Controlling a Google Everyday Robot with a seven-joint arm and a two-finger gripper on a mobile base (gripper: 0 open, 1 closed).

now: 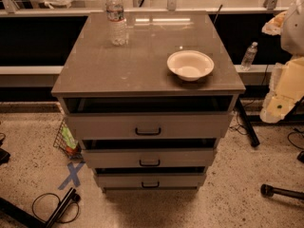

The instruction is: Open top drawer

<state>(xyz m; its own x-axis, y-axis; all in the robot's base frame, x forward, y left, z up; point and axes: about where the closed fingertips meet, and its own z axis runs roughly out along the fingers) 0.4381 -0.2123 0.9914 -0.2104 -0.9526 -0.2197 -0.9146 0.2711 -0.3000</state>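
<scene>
Top drawer (190, 126) sits right under the grey countertop (118, 65). Its black bar handle (147, 131) is centred on the front, and there's a dark gap showing above that front. The two shallower drawers (180, 157) are stacked below it. Up top there's a water bottle (116, 18) at the far left and a white bowl (190, 65) nearer, on the right. The gripper (278, 106) hangs off at the scene's right edge, well apart from the handle (honestly can't tell if it's open or closed).

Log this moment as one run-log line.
pale-grey top drawer: small black bar handle untouched | claw: right of grey cabinet, apart from handle
</scene>
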